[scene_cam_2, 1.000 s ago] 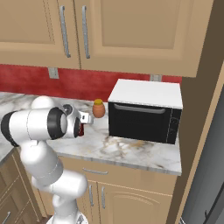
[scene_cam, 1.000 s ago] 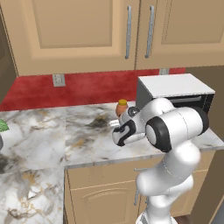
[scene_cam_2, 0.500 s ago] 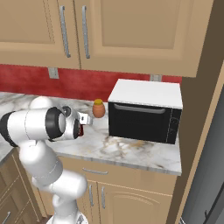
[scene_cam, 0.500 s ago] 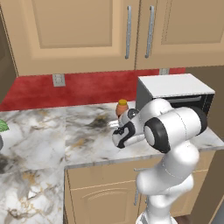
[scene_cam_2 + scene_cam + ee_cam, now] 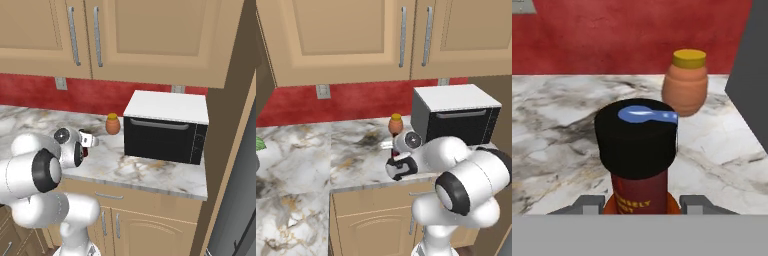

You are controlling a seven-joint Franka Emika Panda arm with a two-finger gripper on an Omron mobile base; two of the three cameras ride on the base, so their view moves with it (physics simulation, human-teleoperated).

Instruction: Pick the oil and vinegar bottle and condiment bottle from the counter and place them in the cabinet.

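The condiment bottle (image 5: 637, 145), dark red-brown with a black cap, stands on the marble counter (image 5: 552, 130) close in front of the hand camera. My gripper (image 5: 642, 202) is shut on its lower body, with one grey fingertip (image 5: 592, 203) on each side. From the base cameras the bottle (image 5: 392, 150) (image 5: 86, 150) is a small dark shape at the gripper (image 5: 394, 152) (image 5: 88, 145), near the counter's front edge (image 5: 371, 184). The oil and vinegar bottle and the cabinet are in view.
The oil and vinegar bottle, a squat orange jar with a yellow lid (image 5: 396, 123) (image 5: 113, 124) (image 5: 685, 82), stands just behind the condiment bottle. A black-and-white microwave (image 5: 456, 115) (image 5: 167, 125) sits to the right. Wall cupboards (image 5: 356, 35) hang above, and the backsplash (image 5: 627, 35) is red.
The jaws have closed onto the condiment bottle. The arm has swung lower, and the bottle has hardly moved.
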